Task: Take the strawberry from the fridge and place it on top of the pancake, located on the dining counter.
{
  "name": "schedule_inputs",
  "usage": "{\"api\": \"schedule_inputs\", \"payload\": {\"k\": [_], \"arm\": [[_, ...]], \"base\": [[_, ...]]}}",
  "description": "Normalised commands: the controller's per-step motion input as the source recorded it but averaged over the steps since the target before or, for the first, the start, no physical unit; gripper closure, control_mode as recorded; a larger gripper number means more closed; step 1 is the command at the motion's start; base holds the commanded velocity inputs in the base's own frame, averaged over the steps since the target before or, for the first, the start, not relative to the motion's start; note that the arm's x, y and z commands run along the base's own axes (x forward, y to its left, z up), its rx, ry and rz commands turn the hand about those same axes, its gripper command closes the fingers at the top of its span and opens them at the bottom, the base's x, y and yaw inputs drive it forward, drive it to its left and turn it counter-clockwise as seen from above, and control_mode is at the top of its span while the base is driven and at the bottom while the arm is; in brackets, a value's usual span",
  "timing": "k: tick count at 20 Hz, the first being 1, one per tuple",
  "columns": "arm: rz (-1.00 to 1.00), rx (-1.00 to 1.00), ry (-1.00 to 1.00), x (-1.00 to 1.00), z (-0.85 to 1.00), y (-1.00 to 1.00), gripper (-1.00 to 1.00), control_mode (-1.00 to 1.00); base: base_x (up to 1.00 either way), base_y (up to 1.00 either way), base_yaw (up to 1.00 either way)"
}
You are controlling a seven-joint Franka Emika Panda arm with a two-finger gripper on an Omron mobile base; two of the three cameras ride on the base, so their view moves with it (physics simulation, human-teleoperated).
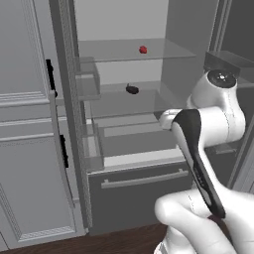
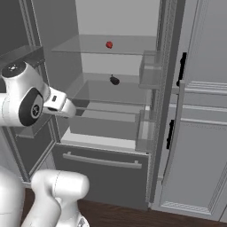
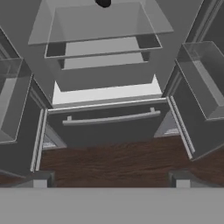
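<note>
A dark grey fridge stands open, both doors swung wide, showing a pale grey interior with glass shelves. The strawberry, a tiny bright red fruit, sits on the upper glass shelf inside the fridge, a little right of that shelf's middle in the left base view; from the right base view the strawberry lies toward the middle of the same shelf. One shelf below it rests a small dark purple-black oblong vegetable (it looks like a small eggplant), well apart from the strawberry and slightly left of it in the left base view. Nothing touches either item.

Below the shelves, the fridge's bottom drawer is closed, with a long horizontal grey bar handle across its front. Clear door bins hang on the inside of the open right-hand door. A dark wood floor runs in front of the fridge. Light grey panelled cabinets with black handles flank the fridge.

The white arm is raised in front of the fridge, well below and short of the strawberry's shelf. In the hand view the gripper points down toward the drawer front and floor, its two dark finger tips standing far apart with nothing between them: the jaws are wide and hold nothing.
</note>
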Motion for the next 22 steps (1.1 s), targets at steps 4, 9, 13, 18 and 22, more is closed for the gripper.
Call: {"api": "schedule_inputs", "payload": {"k": [4,9,13,18,22], "arm": [[0.10,0.00,0.01,-0.26,0.44,-0.29,-1.00,-1.00],[0.23,0.07,-0.17,-0.51,0.17,0.00,-1.00,-1.00],[0.16,0.04,-0.17,-0.61,0.16,0.00,-1.00,-1.00],[0.07,0.00,-0.09,-0.62,0.12,0.00,-1.00,-1.00],[-0.03,-0.01,0.02,-0.13,0.38,0.00,-1.00,1.00]], "base": [[0.00,0.00,0.00],[0.00,0.00,0.00],[0.00,0.00,0.00],[0.00,0.00,0.00],[0.00,0.00,-0.02]]}}
